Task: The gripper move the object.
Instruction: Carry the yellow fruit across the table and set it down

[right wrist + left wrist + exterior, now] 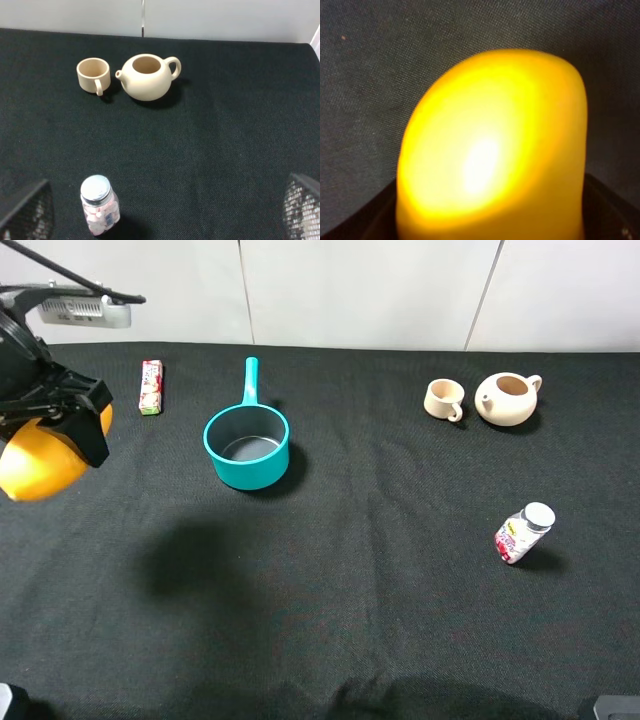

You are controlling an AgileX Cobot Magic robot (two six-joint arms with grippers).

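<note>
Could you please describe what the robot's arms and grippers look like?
The left gripper is black, bulky and angular, with a silver-grey box above it and thin black cables. The right gripper shows only two fingers, which have dark grey, mesh-textured pads. No markings are readable.

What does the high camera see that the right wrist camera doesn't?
Only the high view shows the left gripper holding the mango, plus the teal pan and a small red-and-green pack. Only the right wrist view shows the right gripper, open and empty. Both show the cup, teapot and bottle on the black cloth.
</note>
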